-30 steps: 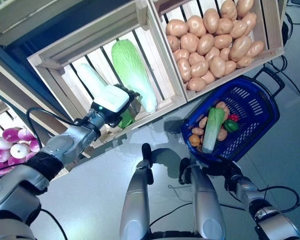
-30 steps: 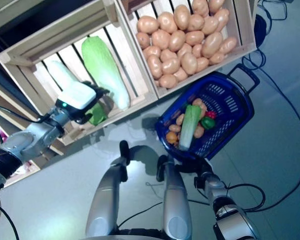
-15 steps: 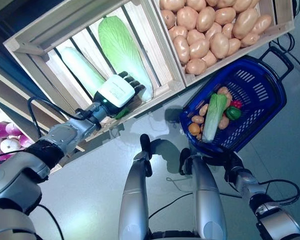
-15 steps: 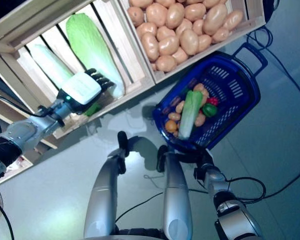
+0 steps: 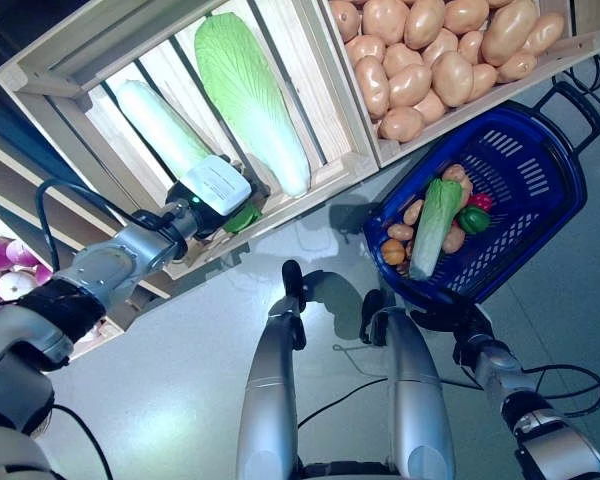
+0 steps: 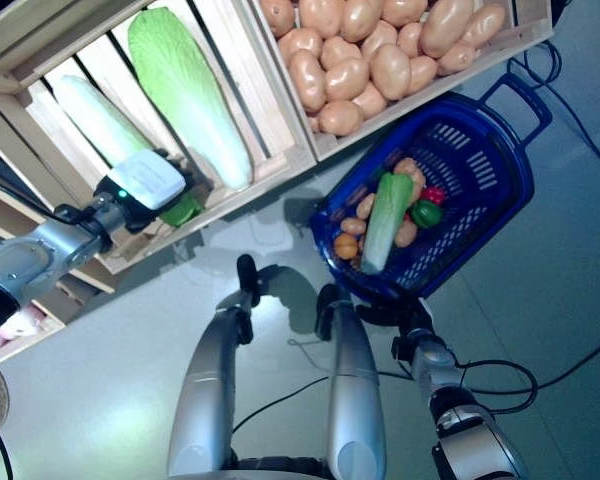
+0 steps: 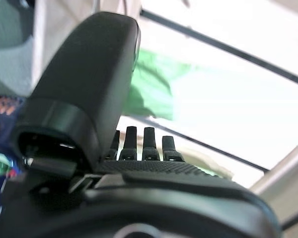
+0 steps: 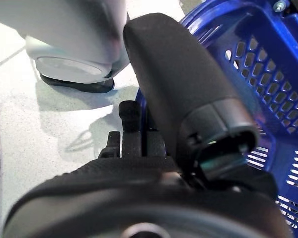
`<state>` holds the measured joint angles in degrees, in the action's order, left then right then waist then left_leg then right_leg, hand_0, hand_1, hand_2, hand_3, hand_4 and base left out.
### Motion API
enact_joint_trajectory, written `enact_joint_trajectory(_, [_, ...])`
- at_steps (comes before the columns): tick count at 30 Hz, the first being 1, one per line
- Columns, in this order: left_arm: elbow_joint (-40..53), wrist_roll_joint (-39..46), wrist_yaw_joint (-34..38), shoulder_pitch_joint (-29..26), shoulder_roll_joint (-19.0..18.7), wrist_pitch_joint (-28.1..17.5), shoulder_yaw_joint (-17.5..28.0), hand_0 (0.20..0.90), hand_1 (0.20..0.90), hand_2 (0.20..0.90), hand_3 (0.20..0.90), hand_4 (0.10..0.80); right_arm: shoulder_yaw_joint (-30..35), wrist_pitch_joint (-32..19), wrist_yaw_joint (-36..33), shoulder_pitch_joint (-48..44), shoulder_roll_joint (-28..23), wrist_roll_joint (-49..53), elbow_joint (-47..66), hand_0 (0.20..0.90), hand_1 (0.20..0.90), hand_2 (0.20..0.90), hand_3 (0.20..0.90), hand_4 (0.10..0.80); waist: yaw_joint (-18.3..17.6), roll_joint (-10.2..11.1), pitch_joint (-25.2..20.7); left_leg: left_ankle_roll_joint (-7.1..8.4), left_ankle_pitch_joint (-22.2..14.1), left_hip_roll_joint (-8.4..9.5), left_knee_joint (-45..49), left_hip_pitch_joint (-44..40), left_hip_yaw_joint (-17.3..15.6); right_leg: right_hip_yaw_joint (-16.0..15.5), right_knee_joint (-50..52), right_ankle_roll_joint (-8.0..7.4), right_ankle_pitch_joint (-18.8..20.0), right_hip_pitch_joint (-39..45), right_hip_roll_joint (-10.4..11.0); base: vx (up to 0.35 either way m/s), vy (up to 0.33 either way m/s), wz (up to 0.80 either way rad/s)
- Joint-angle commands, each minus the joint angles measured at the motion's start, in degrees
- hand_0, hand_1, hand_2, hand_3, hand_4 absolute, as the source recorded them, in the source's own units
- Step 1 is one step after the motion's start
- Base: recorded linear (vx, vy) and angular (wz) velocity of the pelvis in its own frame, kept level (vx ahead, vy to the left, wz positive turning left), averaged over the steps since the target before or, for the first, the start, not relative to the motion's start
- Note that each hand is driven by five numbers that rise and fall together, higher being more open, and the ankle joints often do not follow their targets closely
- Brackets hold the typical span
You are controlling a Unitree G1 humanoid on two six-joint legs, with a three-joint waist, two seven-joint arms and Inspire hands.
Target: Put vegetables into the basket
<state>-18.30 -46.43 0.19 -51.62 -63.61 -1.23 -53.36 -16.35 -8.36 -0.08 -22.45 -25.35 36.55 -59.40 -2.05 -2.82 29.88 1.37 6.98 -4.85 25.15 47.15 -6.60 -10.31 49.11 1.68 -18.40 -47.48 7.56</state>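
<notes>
A blue basket point(image 5: 540, 190) hangs tilted above the floor with a long green cabbage point(image 5: 436, 226), a green pepper point(image 5: 473, 219) and small potatoes in it. My right hand point(image 8: 139, 134) is open at its near rim, also seen below the basket point(image 5: 447, 318). My left hand point(image 5: 216, 186), fingers straight, reaches over the front edge of a wooden crate point(image 5: 40, 75). The leafy green end of a pale napa cabbage lies right at its fingertips. In the crate lie a big napa cabbage point(image 5: 248, 90) and this paler one.
A second crate point(image 5: 585, 45) of potatoes point(image 5: 430, 50) stands just behind the basket. Purple and white onions point(image 5: 0, 265) sit in a lower crate at the far left. Grey floor lies below the crates.
My left hand moved lower at the crate's front edge, beside the paler napa cabbage's green end. The camera has shifted; the basket stays by my right hand.
</notes>
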Motion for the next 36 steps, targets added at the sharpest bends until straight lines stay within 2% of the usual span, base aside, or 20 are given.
enact_joint_trajectory(1, [6.9, 2.1, -3.7, -0.8, -5.2, 5.7, 8.9, 0.900, 0.900, 0.900, 0.900, 0.800, 3.7, -1.1, -1.6, 1.9, -2.2, 2.9, -1.8, 0.900, 0.900, 0.900, 0.900, 0.800, 1.1, -2.4, -0.1, -0.04, -13.9, 0.85, 10.8, 0.1, -1.6, 0.1, -10.6, -2.12, 9.2, 2.4, 1.0, 0.040, -0.037, 0.03])
enact_joint_trajectory(4, [8.6, 0.3, -5.0, 0.7, -5.7, 5.6, 11.3, 0.900, 0.900, 0.900, 0.900, 0.800, 4.4, -1.8, -1.6, 2.3, -2.1, 3.5, -1.9, 0.900, 0.900, 0.900, 0.900, 0.800, 1.4, -2.8, -0.1, -0.04, -14.0, 1.03, 10.8, 0.2, -1.3, -0.1, -10.5, -2.11, 9.1, 2.3, 1.2, 0.036, -0.031, 0.03])
enact_joint_trajectory(7, [8.6, 0.7, -2.1, 1.3, -5.7, 7.1, 12.3, 0.900, 0.900, 0.900, 0.900, 0.800, 4.6, -2.2, -1.1, 2.2, -2.2, 3.8, -1.8, 0.900, 0.900, 0.900, 0.900, 0.800, 1.5, -2.8, -0.1, -0.19, -14.2, 1.00, 11.4, 0.6, -1.1, -0.3, -9.6, -2.01, 8.8, 1.8, 1.5, 0.034, -0.012, 0.10])
enact_joint_trajectory(8, [8.0, 2.6, 0.1, 1.5, -5.4, 7.7, 12.9, 0.900, 0.900, 0.900, 0.900, 0.800, 4.6, -2.3, -0.9, 2.2, -1.9, 3.1, -1.6, 0.900, 0.900, 0.900, 0.900, 0.800, 1.5, -2.6, -0.1, -0.26, -14.2, 0.92, 11.7, 0.8, -1.0, -0.5, -9.2, -2.04, 8.8, 1.7, 1.5, 0.056, -0.021, 0.06])
enact_joint_trajectory(10, [6.5, 1.1, 4.6, 2.2, -4.5, 7.2, 14.0, 0.900, 0.900, 0.900, 0.900, 0.800, 4.1, -2.4, -1.1, 2.2, -1.8, 2.8, -0.6, 0.900, 0.900, 0.900, 0.900, 0.800, 1.6, -2.4, -0.1, -0.30, -14.4, 1.01, 12.1, 1.3, -0.8, -0.4, -8.9, -2.04, 8.7, 1.3, 1.4, 0.032, -0.018, 0.05])
enact_joint_trajectory(12, [2.1, -0.4, 12.3, 3.4, -3.7, 4.3, 15.0, 0.900, 0.900, 0.900, 0.900, 0.800, 3.9, -2.8, -1.1, 2.8, -1.6, 3.3, 0.3, 0.900, 0.900, 0.900, 0.900, 0.800, 1.5, -2.1, -0.1, -0.42, -14.3, 0.70, 12.4, 1.7, -0.8, -0.4, -8.3, -2.04, 8.7, 0.7, 1.4, 0.029, -0.021, 0.04])
enact_joint_trajectory(13, [-1.6, -2.2, 18.7, 4.5, -3.1, 1.4, 15.5, 0.900, 0.900, 0.900, 0.900, 0.800, 3.9, -3.0, -1.2, 3.3, -1.3, 3.5, 1.2, 0.900, 0.900, 0.900, 0.900, 0.800, 1.4, -1.7, -0.1, -0.39, -14.3, 0.49, 12.7, 2.0, -0.6, -0.4, -7.8, -1.98, 8.6, 0.3, 1.3, 0.031, -0.018, 0.02])
enact_joint_trajectory(15, [-5.0, -4.8, 24.5, 6.2, -2.1, -0.8, 16.5, 0.900, 0.900, 0.900, 0.900, 0.800, 3.6, -2.6, -1.8, 3.6, -1.1, 3.7, 2.6, 0.900, 0.900, 0.900, 0.900, 0.800, 1.3, -1.4, -0.1, -0.68, -14.3, 0.22, 13.0, 2.3, -0.6, -0.3, -7.1, -1.83, 8.5, -0.2, 1.0, 0.000, 0.000, 0.00])
enact_joint_trajectory(16, [-5.5, -5.2, 25.6, 6.5, -1.9, -1.0, 16.5, 0.900, 0.900, 0.900, 0.900, 0.800, 3.5, -2.5, -1.8, 3.6, -1.1, 3.8, 2.8, 0.900, 0.900, 0.900, 0.900, 0.800, 1.3, -1.3, -0.1, -0.70, -14.3, 0.15, 13.1, 2.4, -0.6, -0.3, -7.0, -1.82, 8.5, -0.3, 1.0, 0.000, 0.000, 0.00])
enact_joint_trajectory(20, [-12.8, -9.7, 37.7, 9.4, 0.7, -2.1, 16.2, 0.900, 0.900, 0.900, 0.900, 0.800, 3.0, -1.9, -1.6, 3.4, -1.3, 3.6, 3.5, 0.900, 0.900, 0.900, 0.900, 0.800, 0.8, -0.7, -0.1, -0.69, -14.3, -0.58, 14.6, 3.7, -0.4, -0.2, -4.5, -1.65, 8.3, -2.0, 0.8, 0.006, 0.036, -0.05])
enact_joint_trajectory(22, [-18.0, -10.8, 43.0, 9.6, 3.4, -2.8, 15.5, 0.900, 0.900, 0.900, 0.900, 0.800, 2.6, -1.6, -1.6, 3.2, -1.0, 3.5, 4.1, 0.900, 0.900, 0.900, 0.900, 0.800, 0.3, -0.1, -0.1, -0.69, -14.4, -1.08, 15.7, 4.6, -0.5, 0.3, -3.7, -1.54, 8.2, -2.9, 0.5, -0.007, 0.036, -0.06])
enact_joint_trajectory(24, [-19.9, -12.1, 44.0, 9.5, 4.4, -3.0, 15.2, 0.900, 0.900, 0.900, 0.900, 0.800, 2.5, -1.4, -1.6, 3.1, -1.1, 3.6, 4.3, 0.900, 0.900, 0.900, 0.900, 0.800, 0.2, 0.2, -0.1, -0.68, -14.4, -1.31, 16.0, 5.1, -0.5, 0.3, -3.4, -1.45, 8.2, -3.4, 0.4, 0.026, 0.020, -0.09])
enact_joint_trajectory(25, [-20.5, -12.1, 44.2, 9.7, 4.7, -2.9, 14.7, 0.900, 0.900, 0.900, 0.900, 0.800, 2.4, -1.4, -1.7, 3.4, -1.1, 3.7, 4.2, 0.900, 0.900, 0.900, 0.900, 0.800, 0.1, 0.3, -0.1, -0.17, -15.7, -1.20, 16.4, 4.2, -0.1, 0.7, -2.9, -2.07, 7.1, -2.5, 0.3, 0.067, 0.033, -0.12])
enact_joint_trajectory(27, [-23.1, -12.8, 44.8, 9.2, 6.4, -1.7, 12.8, 0.900, 0.900, 0.900, 0.900, 0.800, 2.2, -1.2, -2.1, 3.1, -1.0, 4.4, 4.3, 0.900, 0.900, 0.900, 0.900, 0.800, -0.3, 0.6, -0.1, 0.14, -15.6, -1.49, 16.5, 4.6, 0.0, 0.8, -2.6, -2.08, 7.0, -2.9, 0.1, 0.056, 0.036, -0.11])
enact_joint_trajectory(29, [-23.4, -12.5, 44.5, 9.1, 6.7, -1.9, 12.3, 0.900, 0.900, 0.900, 0.900, 0.800, 2.3, -1.4, -1.9, 3.5, -1.0, 4.3, 4.3, 0.900, 0.900, 0.900, 0.900, 0.800, -0.5, 0.8, -0.1, 0.14, -15.8, -1.81, 17.0, 5.0, -0.1, 0.8, -2.1, -1.98, 6.8, -3.3, 0.1, 0.028, 0.019, -0.09])
enact_joint_trajectory(32, [-23.0, -11.5, 44.9, 9.2, 7.1, 0.8, 11.6, 0.900, 0.900, 0.900, 0.900, 0.800, 1.6, 0.2, -2.8, 3.6, -1.5, 4.1, 7.0, 0.900, 0.900, 0.900, 0.900, 0.800, -1.0, 1.2, -0.1, -0.14, -15.5, -2.04, 17.4, 5.9, -0.1, 1.2, -1.6, -1.74, 7.0, -4.3, -0.3, -0.012, 0.031, -0.03])
enact_joint_trajectory(36, [-23.9, -11.9, 45.2, 7.7, 7.8, 1.6, 10.5, 0.900, 0.900, 0.900, 0.900, 0.800, 1.3, -0.7, -1.9, 3.4, -1.6, 4.2, 6.9, 0.900, 0.900, 0.900, 0.900, 0.800, -1.2, 1.4, -0.1, 0.05, -15.7, -2.02, 18.4, 6.8, 0.1, 1.2, -0.2, -1.76, 6.8, -5.3, -0.3, -0.004, 0.033, -0.02])
